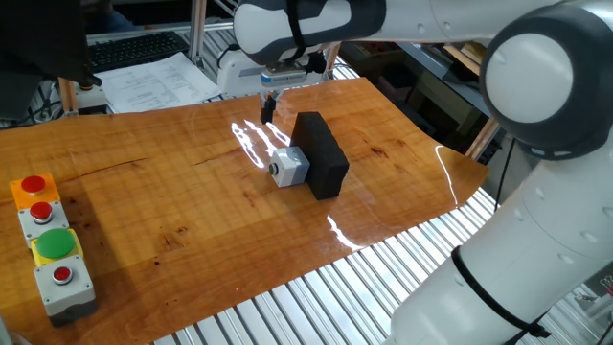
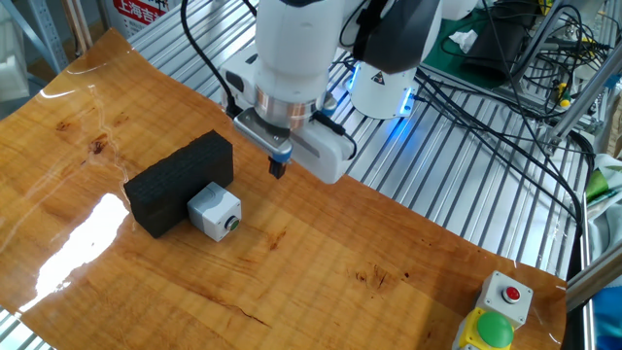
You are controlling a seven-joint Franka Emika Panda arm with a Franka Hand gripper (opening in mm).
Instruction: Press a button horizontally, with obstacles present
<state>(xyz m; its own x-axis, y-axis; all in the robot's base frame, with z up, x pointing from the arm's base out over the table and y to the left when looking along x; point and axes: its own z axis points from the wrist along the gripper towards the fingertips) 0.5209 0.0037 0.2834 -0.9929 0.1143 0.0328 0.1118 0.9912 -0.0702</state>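
Where the wooden tabletop (image 1: 172, 206) runs through the middle of one fixed view, the button (image 1: 287, 167) sits just left of centre: a small light-grey cube with its round, silver-ringed dark face turned toward the lower left of the frame. In the other fixed view the button (image 2: 215, 211) lies in the left-centre, its round face pointing toward the lower right. Its back touches the black block (image 1: 321, 153), a much larger dark slab standing on its long edge on the wood; in the other fixed view the black block (image 2: 181, 182) stretches to the upper left of the cube.

Above and slightly left of the cube in one fixed view, the gripper (image 1: 267, 105) hangs from the white arm, dark fingertips pointing down, clear of both cube and block. In the other fixed view the gripper (image 2: 278, 167) hovers to the upper right of the cube, above bare wood. Its fingers are together; they read as one dark tip.

At the lower left edge of one fixed view stands a column of control boxes (image 1: 50, 244) with red and green top buttons, well apart from the cube.
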